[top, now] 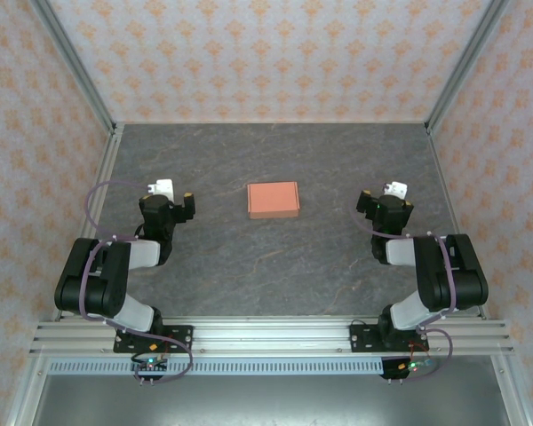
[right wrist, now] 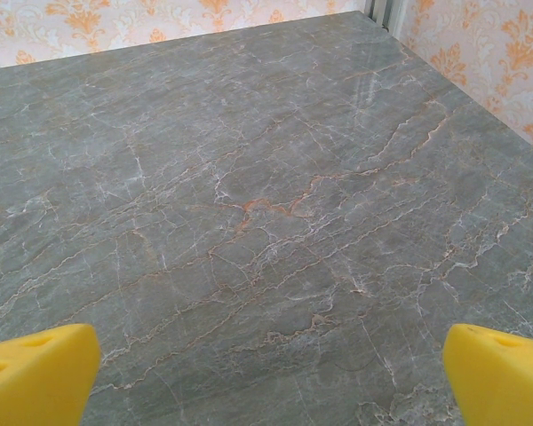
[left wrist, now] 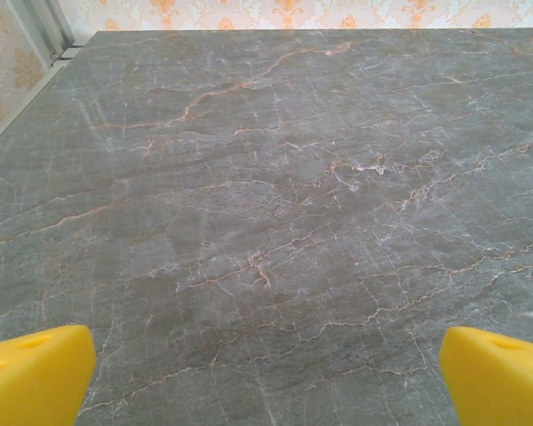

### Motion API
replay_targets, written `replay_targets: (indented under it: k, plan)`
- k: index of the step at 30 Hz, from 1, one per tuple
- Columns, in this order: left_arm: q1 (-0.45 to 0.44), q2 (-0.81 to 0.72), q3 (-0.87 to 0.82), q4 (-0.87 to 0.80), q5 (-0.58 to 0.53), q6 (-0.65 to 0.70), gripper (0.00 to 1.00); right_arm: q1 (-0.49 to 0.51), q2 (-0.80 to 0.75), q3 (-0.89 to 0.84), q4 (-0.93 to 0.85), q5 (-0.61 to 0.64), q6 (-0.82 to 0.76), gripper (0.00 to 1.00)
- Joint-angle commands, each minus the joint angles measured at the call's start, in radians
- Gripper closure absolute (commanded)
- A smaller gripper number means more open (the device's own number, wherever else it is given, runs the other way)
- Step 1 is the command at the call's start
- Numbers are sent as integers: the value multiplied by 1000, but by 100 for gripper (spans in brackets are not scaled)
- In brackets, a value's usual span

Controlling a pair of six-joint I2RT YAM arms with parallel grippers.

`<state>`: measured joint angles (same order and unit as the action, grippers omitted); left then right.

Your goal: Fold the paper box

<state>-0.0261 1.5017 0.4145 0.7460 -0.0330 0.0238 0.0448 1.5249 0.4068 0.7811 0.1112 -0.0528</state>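
The paper box (top: 274, 200) is a small salmon-orange rectangle lying flat on the grey marbled table, midway between the two arms. My left gripper (top: 166, 193) rests to its left and my right gripper (top: 389, 195) to its right, each well apart from it. In the left wrist view the yellow fingertips (left wrist: 34, 373) stand wide apart with bare table between them, so that gripper (left wrist: 266, 377) is open. In the right wrist view the gripper (right wrist: 266, 377) is likewise open, its yellow fingertips (right wrist: 497, 373) at the frame's corners over bare table.
Patterned walls close in the table on the left, back and right, with metal posts (top: 449, 80) at the back corners. An aluminium rail (top: 266, 335) carrying both arm bases runs along the near edge.
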Motion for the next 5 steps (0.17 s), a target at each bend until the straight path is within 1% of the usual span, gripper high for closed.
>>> replay_targets:
  k: [1, 5]
  plan:
    - [-6, -5, 12, -7, -7, -7, 0, -2, -2, 16, -11, -5, 15, 1]
    - [-5, -5, 12, -7, -7, -7, 0, -2, -4, 9, -2, -5, 15, 1]
